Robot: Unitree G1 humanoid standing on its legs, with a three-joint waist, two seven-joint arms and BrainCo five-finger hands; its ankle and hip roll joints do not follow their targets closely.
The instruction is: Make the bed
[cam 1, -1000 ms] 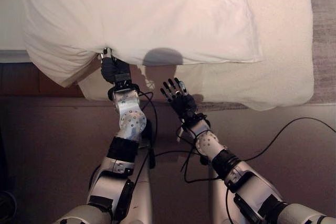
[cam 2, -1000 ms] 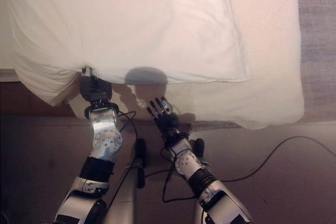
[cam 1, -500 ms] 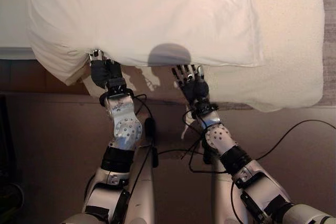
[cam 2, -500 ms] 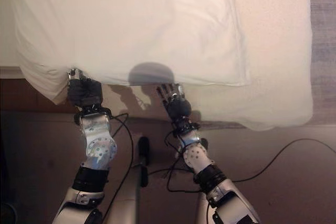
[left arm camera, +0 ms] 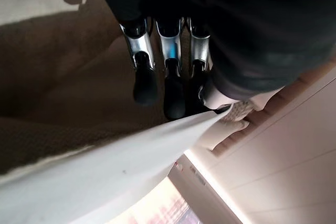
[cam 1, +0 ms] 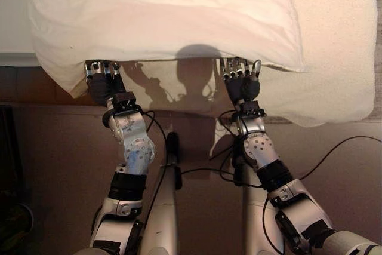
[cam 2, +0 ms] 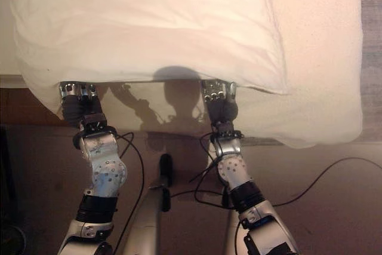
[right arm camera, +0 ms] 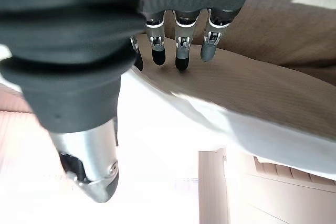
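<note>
A large white pillow point(cam 1: 161, 16) lies across the bed on a cream blanket point(cam 1: 334, 58) whose near edge hangs over the bedside. My left hand point(cam 1: 102, 88) is at the pillow's near left edge and my right hand point(cam 1: 242, 86) at its near right edge, both with fingertips tucked just under the edge. In the left wrist view the fingers point(left arm camera: 144, 77) are bent over the blanket point(left arm camera: 63, 93), beside the pillow's edge point(left arm camera: 105, 177). In the right wrist view the fingers point(right arm camera: 181, 51) lie straight under the pillow point(right arm camera: 173, 124) and the thumb point(right arm camera: 92, 166) stays straight on its other side.
Dark brown floor point(cam 1: 59, 165) runs along the near side of the bed. The white mattress edge point(cam 1: 12, 58) shows at the left past the pillow. Grey carpet point(cam 2: 371, 28) lies beyond the blanket's right edge.
The right hand has moved forward to the pillow's near edge. The right hand rose from in front of the blanket's edge; the left hand shifted left. The view has shifted a little too.
</note>
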